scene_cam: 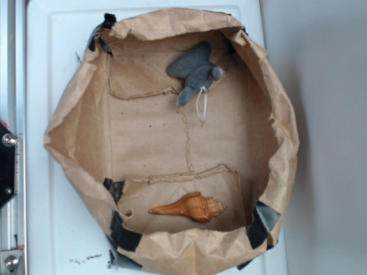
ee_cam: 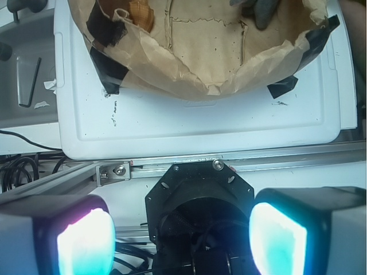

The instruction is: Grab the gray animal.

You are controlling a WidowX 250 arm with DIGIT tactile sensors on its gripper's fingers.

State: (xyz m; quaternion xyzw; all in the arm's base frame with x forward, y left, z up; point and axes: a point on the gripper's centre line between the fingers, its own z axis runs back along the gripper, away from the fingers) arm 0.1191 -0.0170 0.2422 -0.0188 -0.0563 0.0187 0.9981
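Observation:
The gray animal [scene_cam: 195,70] is a soft gray plush with flat ears and a white string loop. It lies in the far part of the brown paper bag [scene_cam: 74,114], near the upper rim. In the wrist view only a gray bit of it [ee_cam: 265,12] shows at the top edge. My gripper [ee_cam: 180,238] shows only in the wrist view. It is open and empty, its two glowing pads [ee_cam: 86,243] wide apart. It hangs over the robot's black base, well short of the bag. The gripper is out of the exterior view.
An orange-brown seashell [scene_cam: 190,208] lies in the near part of the bag. The bag sits on a white tray [scene_cam: 51,34], its corners held with black tape [scene_cam: 123,235]. A metal rail [ee_cam: 172,166] runs along the tray's edge. An Allen key [ee_cam: 26,83] lies on the gray surface to the left.

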